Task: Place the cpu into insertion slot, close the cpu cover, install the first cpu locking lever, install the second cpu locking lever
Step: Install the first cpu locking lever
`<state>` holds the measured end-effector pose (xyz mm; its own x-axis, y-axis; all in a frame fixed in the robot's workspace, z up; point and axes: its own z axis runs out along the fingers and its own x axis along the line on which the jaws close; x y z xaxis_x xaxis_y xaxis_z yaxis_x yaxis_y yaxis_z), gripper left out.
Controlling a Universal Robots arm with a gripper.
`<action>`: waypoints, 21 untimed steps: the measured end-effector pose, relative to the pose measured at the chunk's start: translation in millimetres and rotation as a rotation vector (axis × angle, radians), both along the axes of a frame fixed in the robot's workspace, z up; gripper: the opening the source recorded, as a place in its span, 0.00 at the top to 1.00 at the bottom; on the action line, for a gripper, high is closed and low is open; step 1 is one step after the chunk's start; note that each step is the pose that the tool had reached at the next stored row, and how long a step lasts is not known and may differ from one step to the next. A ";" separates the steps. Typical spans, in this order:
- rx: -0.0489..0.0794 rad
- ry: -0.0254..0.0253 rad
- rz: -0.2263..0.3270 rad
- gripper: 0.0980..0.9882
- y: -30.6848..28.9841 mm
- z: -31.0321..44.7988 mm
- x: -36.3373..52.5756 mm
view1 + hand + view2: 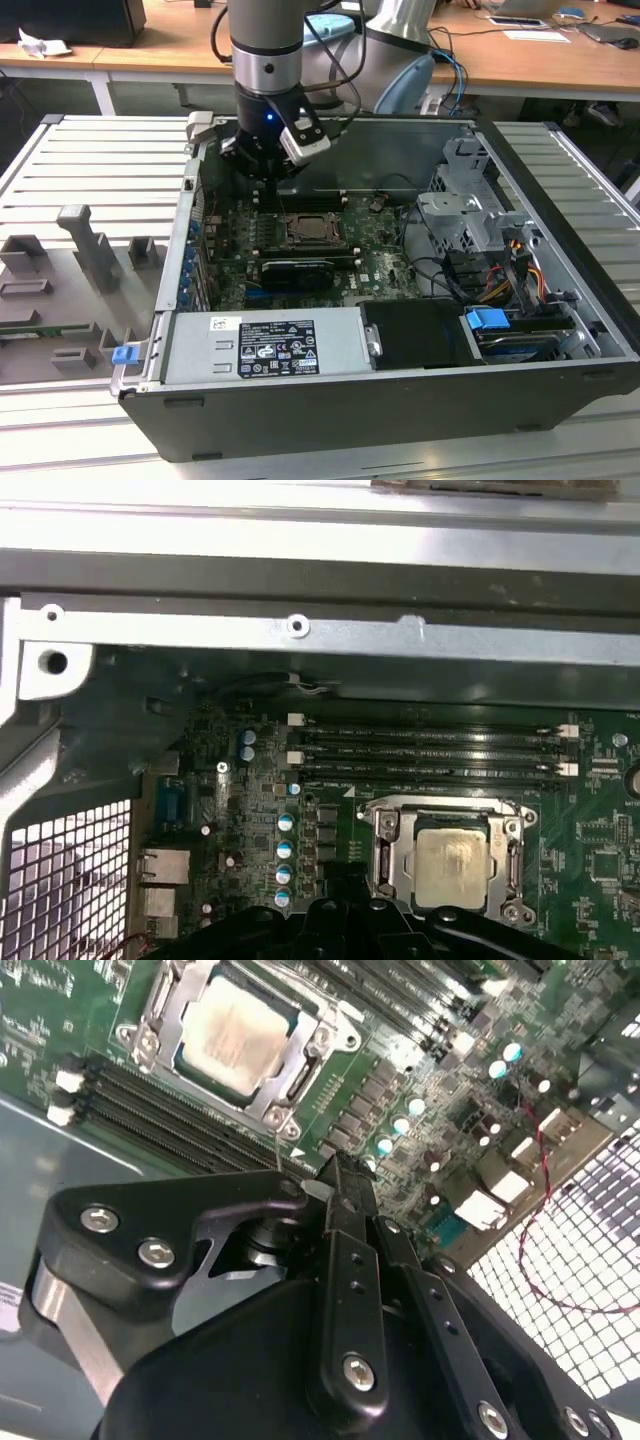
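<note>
The cpu (455, 865) (235, 1035) lies flat in the insertion slot (310, 232) on the green motherboard, its dull silver face up. The cpu cover (382, 852) (330, 1035) is down around it, and the chip shows through the square window. My gripper (340, 1172) (268, 172) hangs above the board, off the socket on the side of the long memory slots (430, 752) and towards the case's rear wall. Its black fingers (345, 1220) meet at the tips and nothing shows between them. Whether the locking levers are latched cannot be made out.
The open computer case (400, 400) lies on a slatted metal table. A grey power supply (270, 345) fills the front, and a drive cage (470, 215) with cables stands at the exterior view's right. Grey fixtures (90, 250) sit outside on the exterior view's left. A perforated rear panel (70, 880) borders the board.
</note>
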<state>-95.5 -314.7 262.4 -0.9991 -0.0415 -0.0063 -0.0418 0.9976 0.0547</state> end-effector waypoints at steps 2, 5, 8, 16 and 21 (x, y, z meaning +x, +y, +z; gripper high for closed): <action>0.000 -0.0001 0.002 0.99 3.9 -0.5 -0.3; 0.002 -0.0001 0.003 0.99 7.4 -1.0 -4.2; 0.002 -0.0001 0.003 0.99 11.1 -1.8 -5.3; 0.002 -0.0001 0.004 0.99 21.4 -3.0 0.9; 0.002 0.0005 0.004 0.99 22.1 -6.8 28.0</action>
